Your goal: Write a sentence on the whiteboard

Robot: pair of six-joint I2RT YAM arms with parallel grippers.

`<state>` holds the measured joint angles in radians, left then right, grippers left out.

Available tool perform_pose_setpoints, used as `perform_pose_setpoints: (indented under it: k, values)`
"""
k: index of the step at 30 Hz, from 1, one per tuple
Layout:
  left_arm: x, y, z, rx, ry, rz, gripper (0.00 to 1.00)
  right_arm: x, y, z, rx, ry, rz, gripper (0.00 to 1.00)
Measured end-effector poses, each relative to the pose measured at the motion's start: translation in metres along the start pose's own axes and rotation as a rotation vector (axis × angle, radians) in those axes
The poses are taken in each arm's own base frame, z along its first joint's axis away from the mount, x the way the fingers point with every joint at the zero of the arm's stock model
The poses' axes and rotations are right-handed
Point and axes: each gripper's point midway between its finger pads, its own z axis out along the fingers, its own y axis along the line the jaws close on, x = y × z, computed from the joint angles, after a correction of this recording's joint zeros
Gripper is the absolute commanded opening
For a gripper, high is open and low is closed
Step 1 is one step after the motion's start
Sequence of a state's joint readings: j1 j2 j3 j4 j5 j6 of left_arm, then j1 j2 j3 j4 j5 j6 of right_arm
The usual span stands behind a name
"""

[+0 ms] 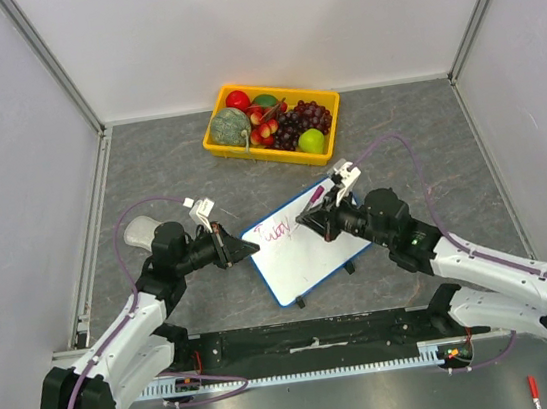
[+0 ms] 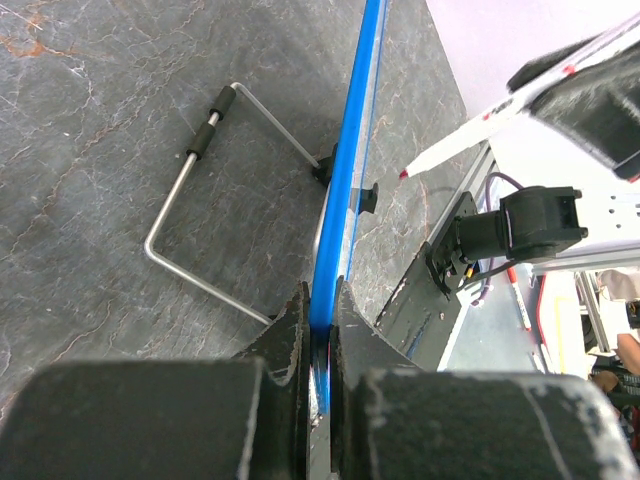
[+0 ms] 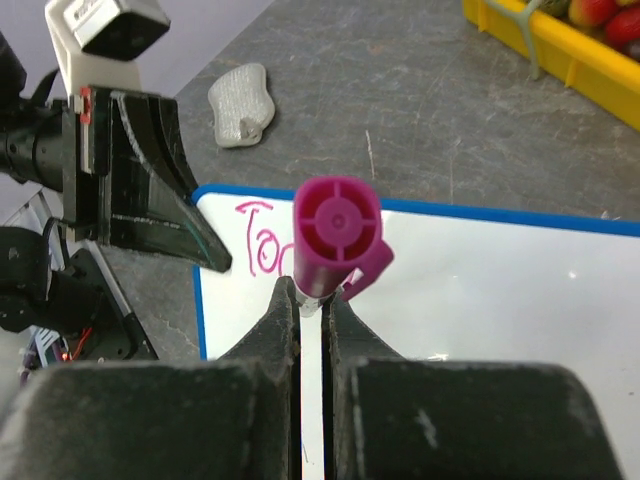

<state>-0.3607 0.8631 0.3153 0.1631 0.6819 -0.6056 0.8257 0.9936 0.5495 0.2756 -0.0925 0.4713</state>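
The whiteboard (image 1: 310, 255), white with a thin blue rim, lies tilted on the grey table between the arms. Pink cursive letters of the sentence (image 1: 277, 230) run along its upper left; the right wrist view shows "To" and part of a third letter (image 3: 258, 243). My left gripper (image 1: 246, 249) is shut on the board's left rim, seen edge-on as a blue strip (image 2: 350, 170). My right gripper (image 1: 313, 217) is shut on a pink-capped marker (image 3: 337, 235), whose tip (image 2: 404, 174) is held clear of the board, near the letters.
A yellow basket (image 1: 221, 149) of fruit stands behind the board. A grey pad (image 1: 140, 232) lies left of the left arm. The board's wire stand (image 2: 190, 230) rests on the table beneath it. A red marker (image 1: 532, 390) lies at the near right edge.
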Motion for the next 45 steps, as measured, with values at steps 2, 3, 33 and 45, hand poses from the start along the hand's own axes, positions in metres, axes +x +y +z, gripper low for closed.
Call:
perform_pose_setpoints:
  k: [2,3,33,45]
  values:
    - [0.0,0.0,0.0,0.0,0.0,0.0,0.02,-0.01,-0.003,0.0,0.014,-0.019,0.0,0.0]
    - [0.0,0.0,0.0,0.0,0.001,0.0,0.02,-0.016,-0.006,0.001,0.027,-0.03,0.001,0.0]
    - [0.0,-0.001,0.002,-0.007,0.0,0.006,0.02,-0.023,-0.039,0.016,0.118,-0.041,0.037,0.0]
    - [0.0,-0.002,0.002,-0.006,0.001,0.008,0.02,-0.038,-0.036,0.005,0.123,-0.091,0.046,0.0]
